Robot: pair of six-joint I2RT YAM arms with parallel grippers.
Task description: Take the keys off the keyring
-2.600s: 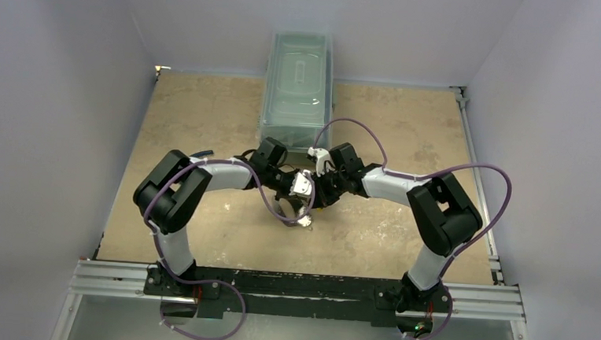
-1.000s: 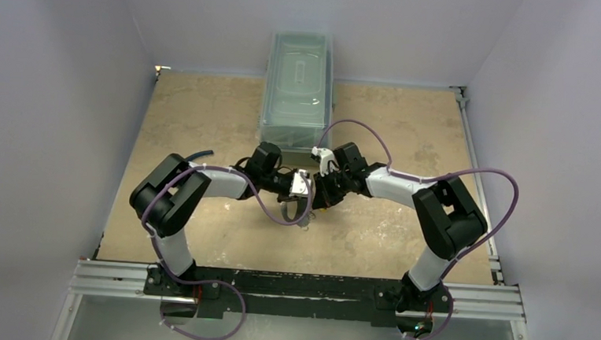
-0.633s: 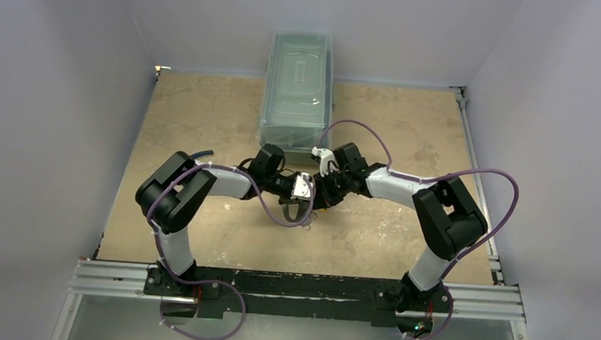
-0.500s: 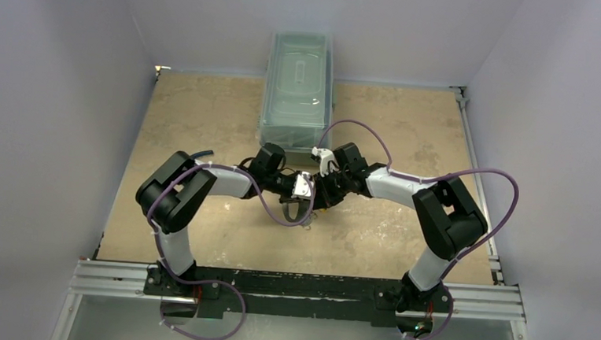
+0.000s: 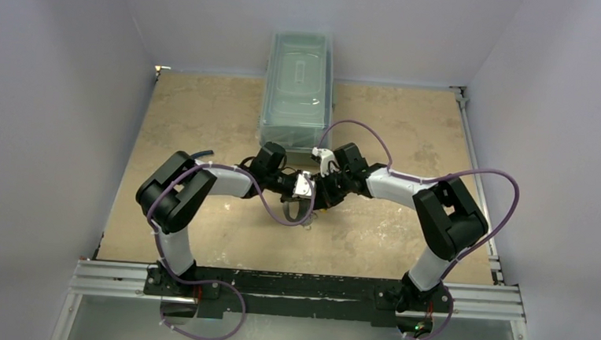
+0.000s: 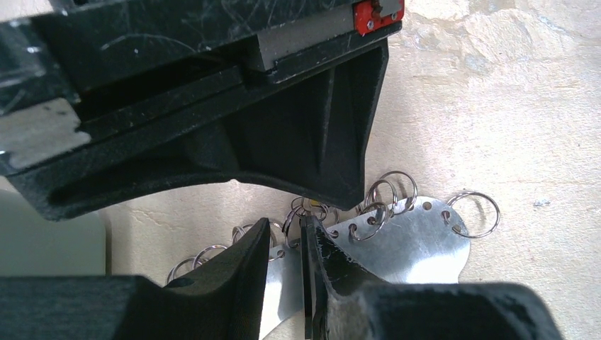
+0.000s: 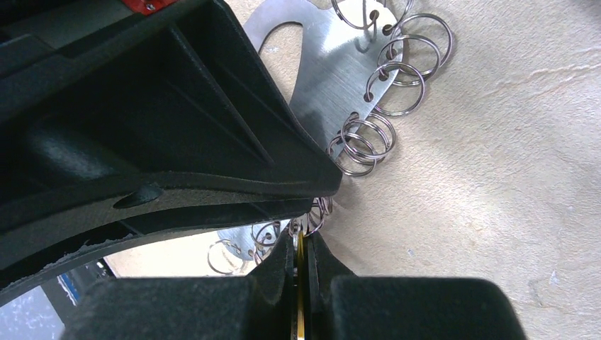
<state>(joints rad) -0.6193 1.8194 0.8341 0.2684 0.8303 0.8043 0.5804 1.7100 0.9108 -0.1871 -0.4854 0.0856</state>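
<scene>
Left gripper (image 6: 294,237) faces right gripper (image 7: 301,237) (jaws pinched together) closely.

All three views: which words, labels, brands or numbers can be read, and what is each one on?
No text can be read in any view.
Red tab: any marking is too small to read.
Lidded plastic box: raised shapes only, too blurred to read.

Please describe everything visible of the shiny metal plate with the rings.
The metal plate is thin, flat and shiny silver, with a rounded outline and small holes along its edge. Wire split rings hang through these holes. It seems to lie on the beige table; the left end effector hides part of it.
</scene>
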